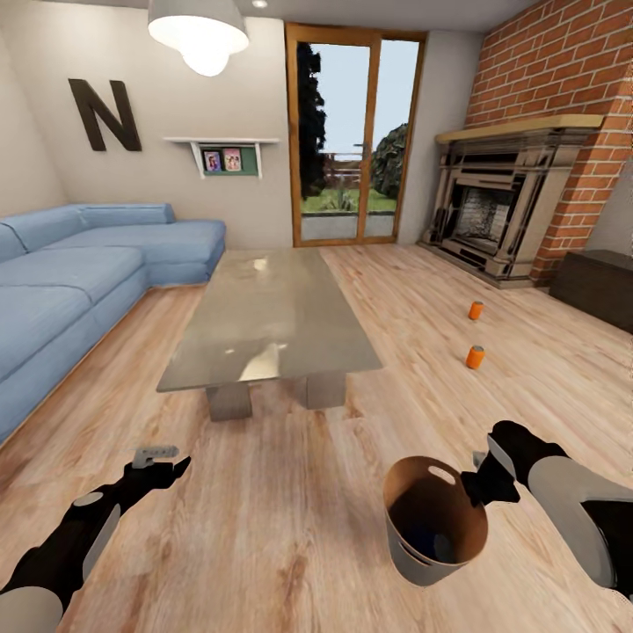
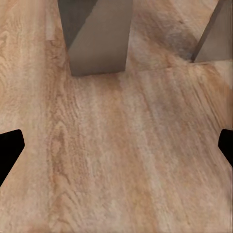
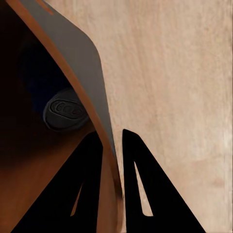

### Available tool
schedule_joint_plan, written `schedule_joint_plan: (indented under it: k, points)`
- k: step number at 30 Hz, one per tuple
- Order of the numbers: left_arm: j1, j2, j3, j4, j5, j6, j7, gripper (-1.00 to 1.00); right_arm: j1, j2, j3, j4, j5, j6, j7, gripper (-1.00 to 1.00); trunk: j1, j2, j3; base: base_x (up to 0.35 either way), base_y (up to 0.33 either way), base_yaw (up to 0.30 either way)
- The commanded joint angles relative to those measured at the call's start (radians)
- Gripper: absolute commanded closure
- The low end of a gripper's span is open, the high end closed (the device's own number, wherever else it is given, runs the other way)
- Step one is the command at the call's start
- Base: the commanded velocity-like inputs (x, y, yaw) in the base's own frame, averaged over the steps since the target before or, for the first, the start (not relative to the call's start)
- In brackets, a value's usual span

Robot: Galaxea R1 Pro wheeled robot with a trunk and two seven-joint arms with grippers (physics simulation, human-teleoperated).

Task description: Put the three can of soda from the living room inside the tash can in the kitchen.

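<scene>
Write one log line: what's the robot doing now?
right tool: shut on round grey bin's rim | dark blue can: inside | two orange cans: on floor | left tool: open

Wood plank floor; two grey table legs beyond; black gripper fingertips wide apart.

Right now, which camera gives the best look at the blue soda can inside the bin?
The right wrist view: the blue soda can lies inside the trash can, its grey top facing the camera, while the right claw pinches the bin's wall. The head view gives just a dark blue patch at the bin's bottom. The left wrist view looks at wood floor.
</scene>
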Motion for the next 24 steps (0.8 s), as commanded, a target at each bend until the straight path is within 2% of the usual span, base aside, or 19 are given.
schedule_joint_plan:
  k: [1, 9, 13, 17, 24]
  points:
    - [0.0, 0.0, 0.0, 0.0, 0.0, 0.0, 0.0, -1.0, 0.0, -0.001, -0.011, 0.001, -0.024, 0.0, 0.007, 1.0, 0.0, 0.0, 0.0, 0.118, -0.309, -0.002]
    - [0.0, 0.0, 0.0, 0.0, 0.0, 0.0, 0.0, -1.0, 0.001, -0.03, -0.01, 0.003, -0.024, -0.009, 0.014, 1.0, 0.0, 0.0, 0.0, 0.118, -0.309, -0.001]
    - [0.0, 0.0, 0.0, 0.0, 0.0, 0.0, 0.001, -1.0, 0.039, -0.033, -0.011, 0.001, -0.025, -0.026, 0.011, 1.0, 0.0, 0.0, 0.0, 0.12, -0.309, 0.0]
    - [0.0, 0.0, 0.0, 0.0, 0.0, 0.0, 0.001, -1.0, 0.054, -0.034, -0.01, 0.002, -0.024, -0.06, 0.009, 1.0, 0.0, 0.0, 0.0, 0.126, -0.309, 0.0]
    - [0.0, 0.0, 0.0, 0.001, 0.0, 0.0, 0.001, -1.0, 0.081, -0.034, -0.012, 0.002, -0.025, -0.07, 0.008, 1.0, 0.0, 0.0, 0.0, 0.132, -0.309, 0.0]
